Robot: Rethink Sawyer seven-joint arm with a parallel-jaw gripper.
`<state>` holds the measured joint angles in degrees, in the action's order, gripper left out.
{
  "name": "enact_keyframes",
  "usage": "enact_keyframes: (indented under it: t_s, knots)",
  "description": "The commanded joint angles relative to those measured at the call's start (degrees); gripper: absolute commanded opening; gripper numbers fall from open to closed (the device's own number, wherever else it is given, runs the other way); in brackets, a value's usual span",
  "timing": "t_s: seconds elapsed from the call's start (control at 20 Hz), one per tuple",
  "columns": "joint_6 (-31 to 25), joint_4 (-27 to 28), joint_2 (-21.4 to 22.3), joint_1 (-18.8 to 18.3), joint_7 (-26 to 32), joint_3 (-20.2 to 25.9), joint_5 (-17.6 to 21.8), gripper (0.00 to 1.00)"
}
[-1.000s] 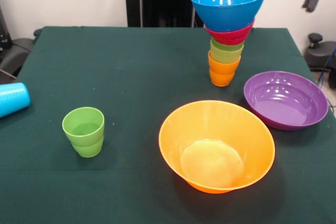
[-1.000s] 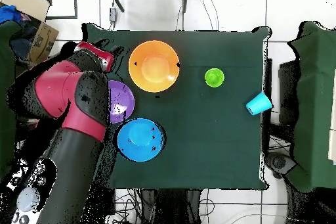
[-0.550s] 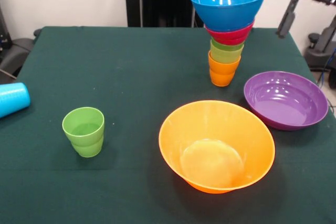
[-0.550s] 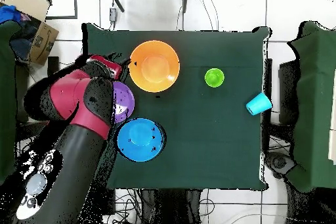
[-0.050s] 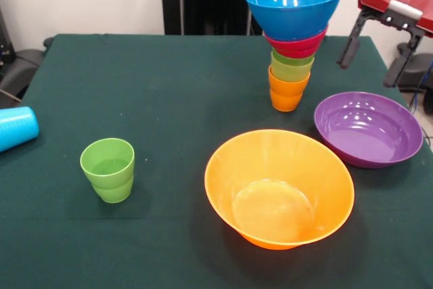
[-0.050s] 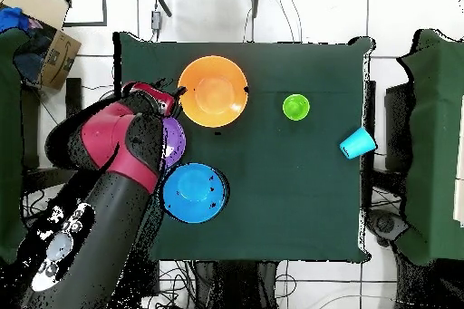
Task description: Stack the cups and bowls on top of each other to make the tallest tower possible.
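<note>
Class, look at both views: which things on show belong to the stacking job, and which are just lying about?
Belong to the job:
tower
purple bowl
large orange bowl
green stepped cup
light blue cup, on its side at the table edge
gripper, open above the purple bowl

Lying about:
cardboard box beside the table

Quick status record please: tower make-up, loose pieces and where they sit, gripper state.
tower: orange cup at the base, green cups, red bowl, blue bowl on top
purple bowl: upright on the table, beside the tower
orange bowl: upright, near the table's front
green stepped cup: upright, alone
light blue cup: on its side at the table edge
gripper: open, empty, above the purple bowl
</note>
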<state>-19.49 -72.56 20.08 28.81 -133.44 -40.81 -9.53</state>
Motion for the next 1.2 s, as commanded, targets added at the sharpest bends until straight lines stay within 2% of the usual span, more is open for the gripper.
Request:
enact_keyframes:
  t_s: [0.05,0.75,1.2]
  knots:
    - [1.8,-4.4,-1.5,0.7,-12.3,3.4,-2.0,1.0]
    - [3.7,-6.0,-2.0,1.6,-13.4,3.4,-5.5,1.0]
    - [2.4,-8.4,-2.9,3.4,-15.6,3.9,-10.4,1.0]
